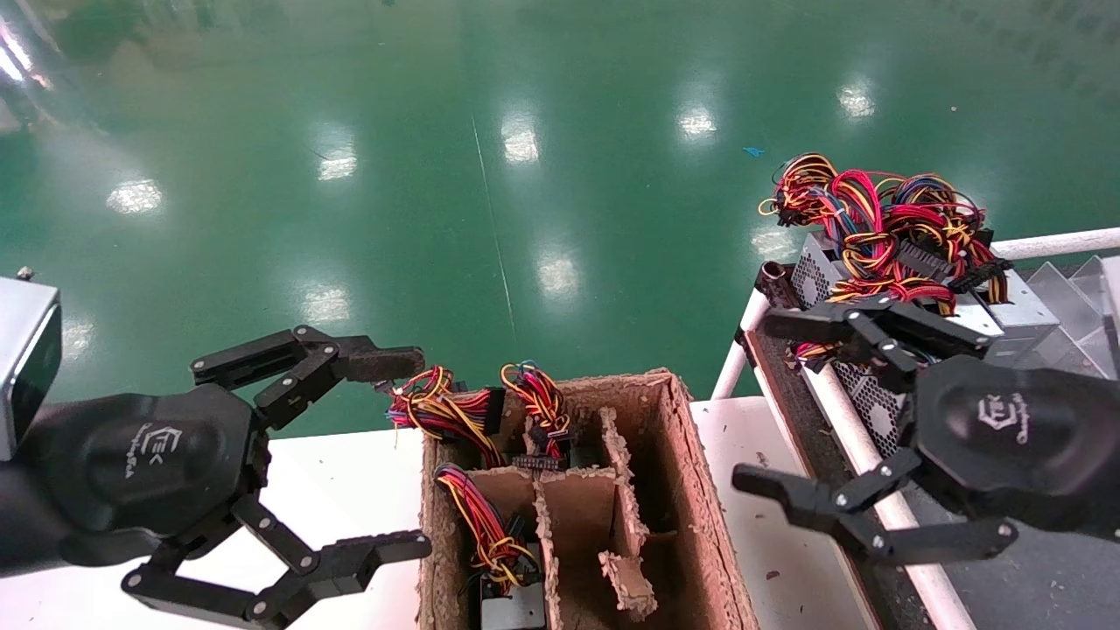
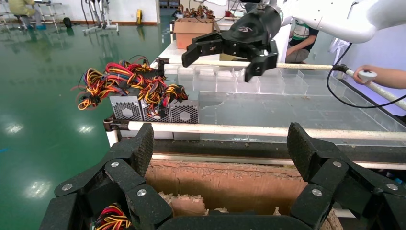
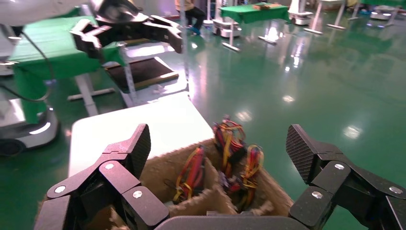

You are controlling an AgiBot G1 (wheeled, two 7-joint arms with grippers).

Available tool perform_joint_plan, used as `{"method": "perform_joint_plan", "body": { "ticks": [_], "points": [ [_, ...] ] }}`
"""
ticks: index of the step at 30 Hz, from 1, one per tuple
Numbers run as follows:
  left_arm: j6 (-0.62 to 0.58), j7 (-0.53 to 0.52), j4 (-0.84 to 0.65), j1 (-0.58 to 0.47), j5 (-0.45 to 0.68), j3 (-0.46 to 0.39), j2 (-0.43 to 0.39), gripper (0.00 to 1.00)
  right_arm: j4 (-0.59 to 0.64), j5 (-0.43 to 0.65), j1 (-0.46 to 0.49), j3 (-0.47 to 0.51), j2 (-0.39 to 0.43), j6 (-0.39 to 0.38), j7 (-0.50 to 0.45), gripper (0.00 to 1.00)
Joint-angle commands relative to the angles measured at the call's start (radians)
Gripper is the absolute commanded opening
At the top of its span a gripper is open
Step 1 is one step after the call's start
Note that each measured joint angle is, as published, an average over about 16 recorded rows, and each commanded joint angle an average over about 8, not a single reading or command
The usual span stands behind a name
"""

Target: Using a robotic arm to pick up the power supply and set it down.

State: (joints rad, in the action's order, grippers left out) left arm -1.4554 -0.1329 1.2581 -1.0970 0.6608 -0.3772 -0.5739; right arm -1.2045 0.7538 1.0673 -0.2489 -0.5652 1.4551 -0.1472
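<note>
Although both black two-finger linkage grippers hang spread wide and empty, the right gripper point(image 1: 866, 437) is the nearer one to the power supply point(image 1: 884, 385), a small grey metal box with a honeycomb fan grille standing at the far left corner of the grey conveyor tray point(image 1: 1032, 569), just behind the tray's white tubular rail point(image 1: 862, 451). Being sheet metal, the box probably weighs a fair bit and is stiff and slick, so its flat side walls look like the best hold; the bundle of red, yellow and orange wires point(image 1: 875, 219) heaped on top is floppy and could snag a finger. The left gripper point(image 1: 341, 455) hovers over the white table beside the brown divided cardboard box point(image 1: 691, 490), whose compartments already hold wired units.
</note>
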Motion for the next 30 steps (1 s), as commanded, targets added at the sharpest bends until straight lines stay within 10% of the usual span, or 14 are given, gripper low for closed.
{"method": "perform_joint_plan", "body": {
  "ticks": [1,30],
  "points": [
    [0.000,0.000,0.000,0.000,0.000,0.000,0.000,1.00,-0.011,-0.003,0.001,-0.004,-0.006,0.006,-0.006,1.00],
    [0.000,0.000,0.000,0.000,0.000,0.000,0.000,1.00,-0.084,-0.026,0.007,-0.033,-0.049,0.043,-0.042,1.00]
  ]
}}
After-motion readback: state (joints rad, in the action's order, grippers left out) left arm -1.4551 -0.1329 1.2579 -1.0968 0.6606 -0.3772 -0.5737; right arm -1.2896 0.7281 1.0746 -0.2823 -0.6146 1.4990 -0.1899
